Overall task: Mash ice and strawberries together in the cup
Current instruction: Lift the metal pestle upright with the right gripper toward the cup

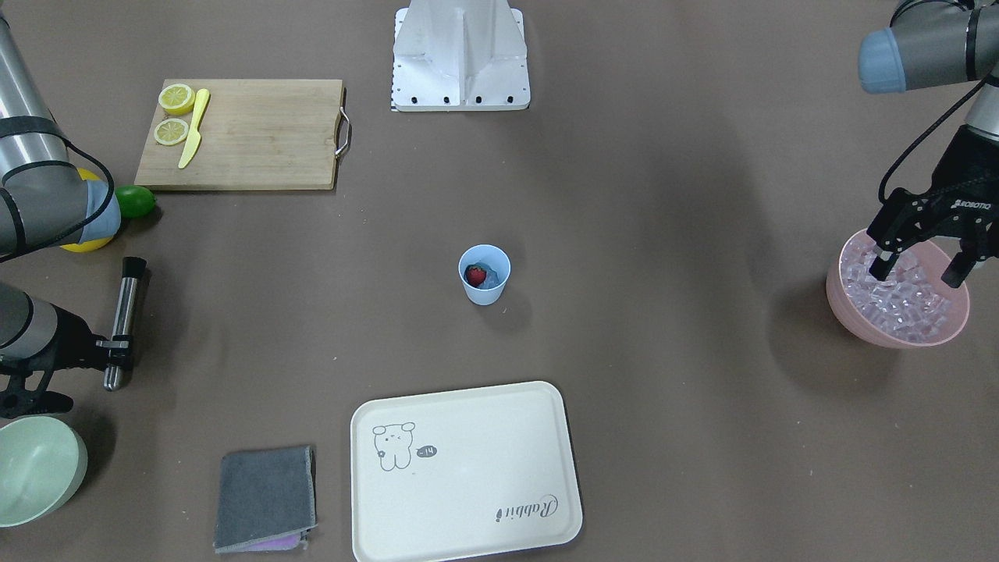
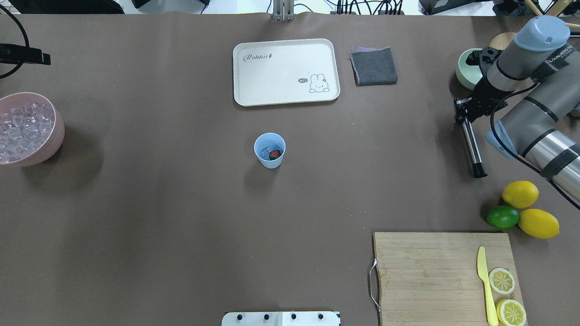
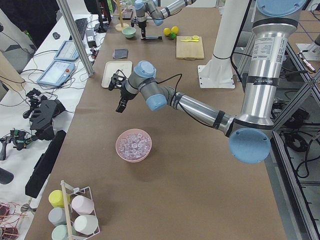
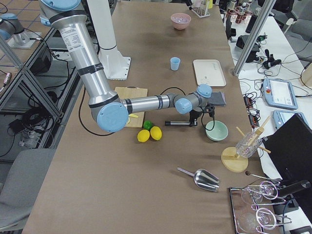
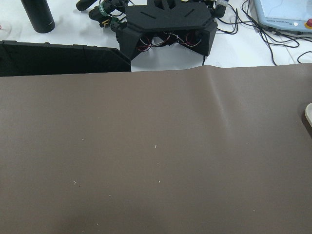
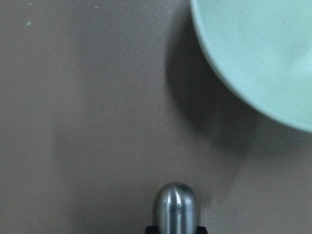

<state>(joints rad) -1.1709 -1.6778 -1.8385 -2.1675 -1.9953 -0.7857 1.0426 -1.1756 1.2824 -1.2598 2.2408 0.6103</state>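
The light-blue cup (image 1: 484,273) (image 2: 269,150) stands upright mid-table. Inside it lie a red strawberry (image 1: 476,275) (image 2: 274,155) and some clear ice (image 2: 265,150). More ice (image 1: 897,300) fills a pink bowl (image 1: 847,312) (image 2: 58,136) at the table's left end. Raised above that bowl, my left gripper (image 1: 917,273) is open and holds nothing. Far from the cup, my right gripper (image 1: 117,343) (image 2: 463,111) is shut on one end of a steel muddler (image 1: 125,308) (image 2: 472,149), which lies level and low over the table.
A pale green bowl (image 1: 35,468) (image 2: 464,68) sits close to the right gripper. Lemons (image 2: 520,194) and a lime (image 2: 503,217) lie by a cutting board (image 2: 430,276) carrying lemon halves and a yellow knife. A cream tray (image 2: 285,72) and grey cloth (image 2: 374,66) lie beyond the cup.
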